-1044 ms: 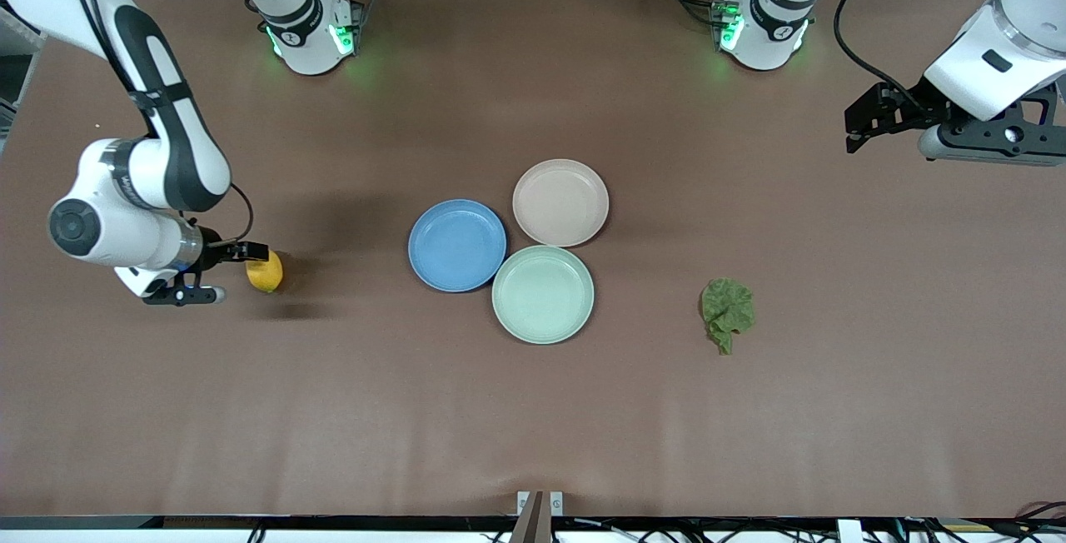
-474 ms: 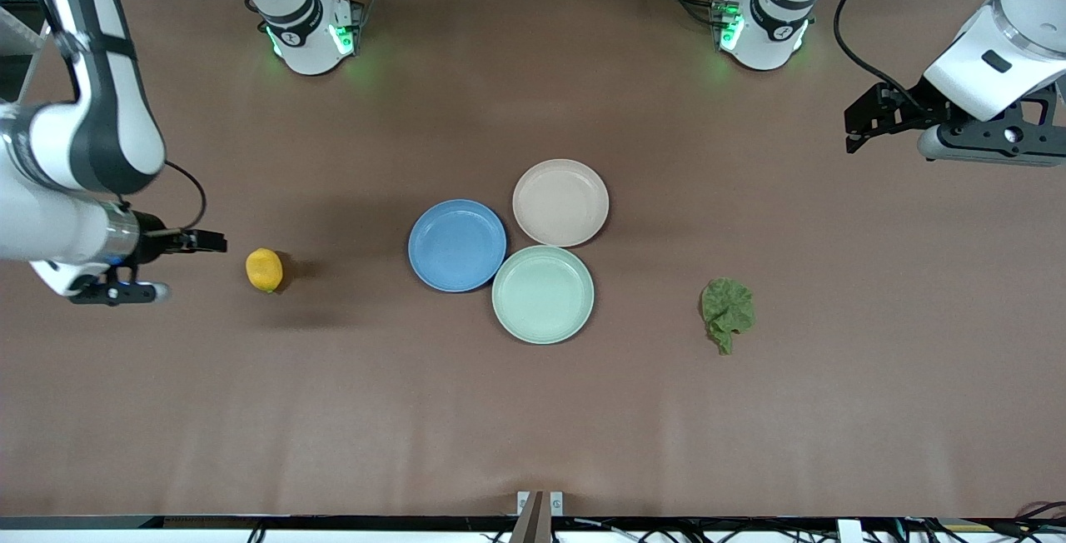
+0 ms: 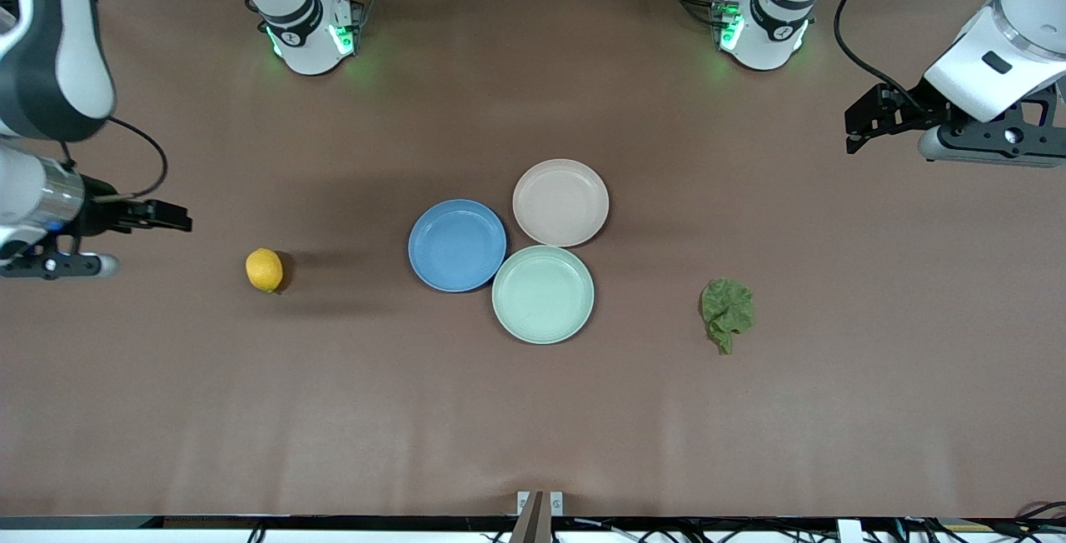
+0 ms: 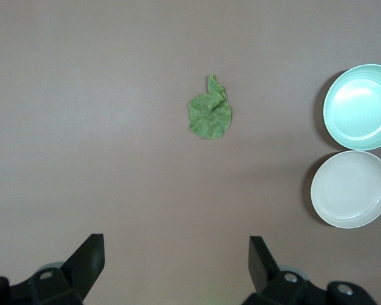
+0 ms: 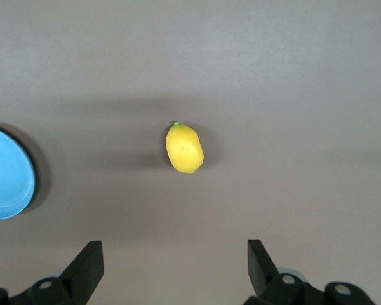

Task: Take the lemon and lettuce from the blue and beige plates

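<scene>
The right gripper (image 3: 171, 216) hangs spread and empty over bare table at its arm's end, the lemon (image 3: 264, 269) resting loose at about its four o'clock in the front view. The left gripper (image 3: 862, 122) waits high with jaws wide, holding nothing; the lettuce (image 3: 728, 313) lies at its seven o'clock. The blue plate (image 3: 456, 245) and beige plate (image 3: 560, 202), touching the mint plate (image 3: 542, 294), are bare, so the picking looks done.

High front overview; two downward wrist views above table (image 3: 533, 426).
</scene>
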